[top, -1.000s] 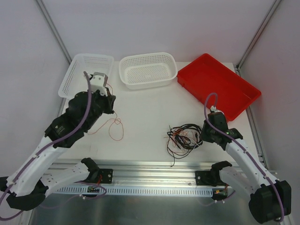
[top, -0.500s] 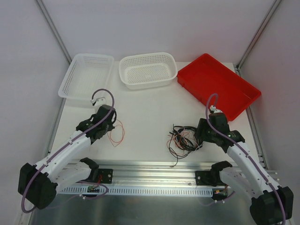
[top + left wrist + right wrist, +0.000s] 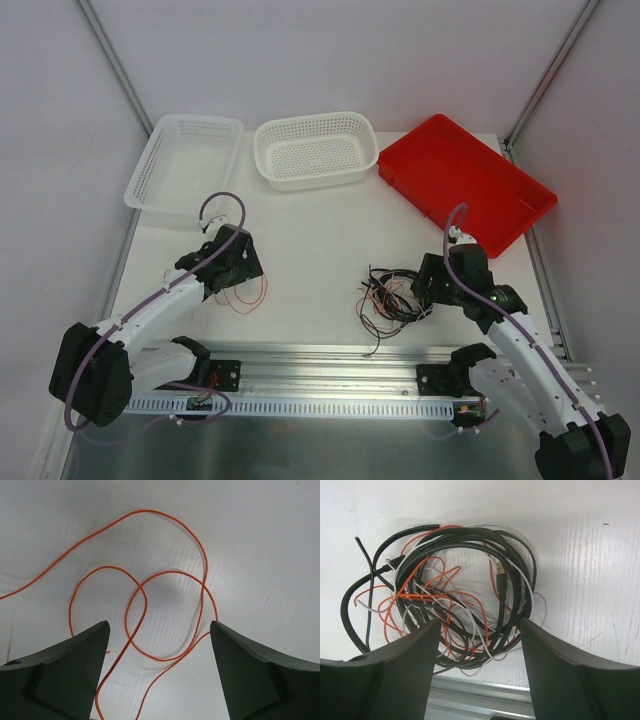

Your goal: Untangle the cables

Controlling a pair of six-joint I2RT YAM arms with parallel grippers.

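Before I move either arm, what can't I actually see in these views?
- Left wrist view: the orange wire runs off the left and bottom edges beside the left gripper, so its ends can't be traced.
- Right wrist view: the tangled bundle has lower loops behind the fingers of the right gripper; crossings too dense to follow.
- Top view: both grippers' fingers partly hidden under their wrists; strands too small to count.

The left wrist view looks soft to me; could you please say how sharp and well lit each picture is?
Left wrist view: the orange wire is sharp, its shadow faint and soft; right wrist view: the cable tangle is crisp; top external view: even, diffuse light, no harsh glare.
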